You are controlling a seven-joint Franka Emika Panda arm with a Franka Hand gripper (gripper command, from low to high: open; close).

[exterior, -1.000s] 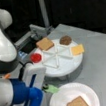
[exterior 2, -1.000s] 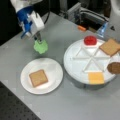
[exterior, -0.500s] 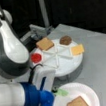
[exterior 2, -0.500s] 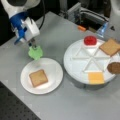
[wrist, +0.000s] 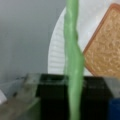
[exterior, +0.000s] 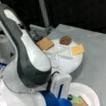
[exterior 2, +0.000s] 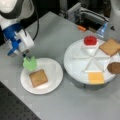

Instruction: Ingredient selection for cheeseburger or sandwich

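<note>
**Lettuce held over small plate**

- End effector point(exterior 2: 27, 55): we see it closed on the lettuce point(exterior 2: 29, 63), hanging at the small plate's point(exterior 2: 51, 85) rim on a front view's left. In wrist view the lettuce point(wrist: 73, 62) runs edge-on, top to bottom, w/ dark pads either side at the bottom.
- Toast point(exterior 2: 38, 77): one slice flat on the small plate, just beside the lettuce; wrist view shows it point(wrist: 105, 52) at right. We can't tell if lettuce touches plate or toast.
- Divided tray point(exterior 2: 75, 67): round, white, wedge compartments, on the grey surface point(exterior 2: 50, 30) near the plate.
- In the tray, one per wedge: tomato point(exterior 2: 90, 40), second toast point(exterior 2: 110, 47), patty point(exterior 2: 114, 67), cheese point(exterior 2: 96, 78).
- In a front view the arm hides much; we note toast point(exterior: 45, 43), patty point(exterior: 65, 40), cheese point(exterior: 77, 49) in the tray, lettuce point(exterior: 77, 99) at bottom.
</note>
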